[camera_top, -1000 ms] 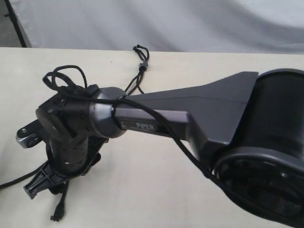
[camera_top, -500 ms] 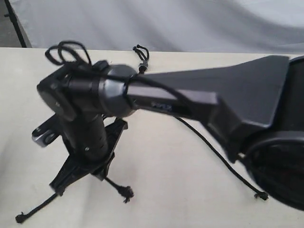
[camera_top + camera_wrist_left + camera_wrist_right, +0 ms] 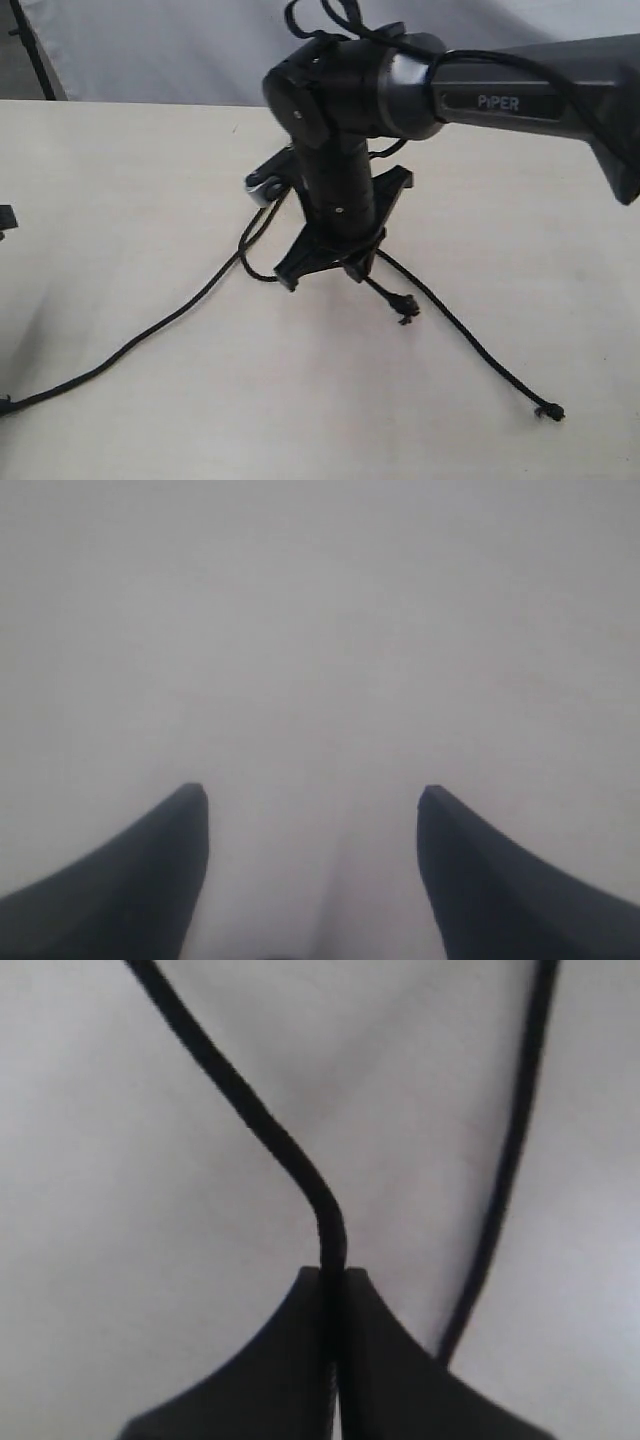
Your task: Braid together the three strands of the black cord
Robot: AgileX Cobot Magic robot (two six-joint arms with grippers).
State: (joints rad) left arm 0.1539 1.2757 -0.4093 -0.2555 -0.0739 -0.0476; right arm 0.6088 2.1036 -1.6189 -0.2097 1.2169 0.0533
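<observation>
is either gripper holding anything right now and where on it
The right gripper is shut on one strand of the black cord, pinching it along its length, not at a knotted end. The left gripper is open and empty.

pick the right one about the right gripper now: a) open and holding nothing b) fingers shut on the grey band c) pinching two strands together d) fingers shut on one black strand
d: in the right wrist view the right gripper has its fingers pressed together on a single strand, while a second strand runs free beside them.
</observation>
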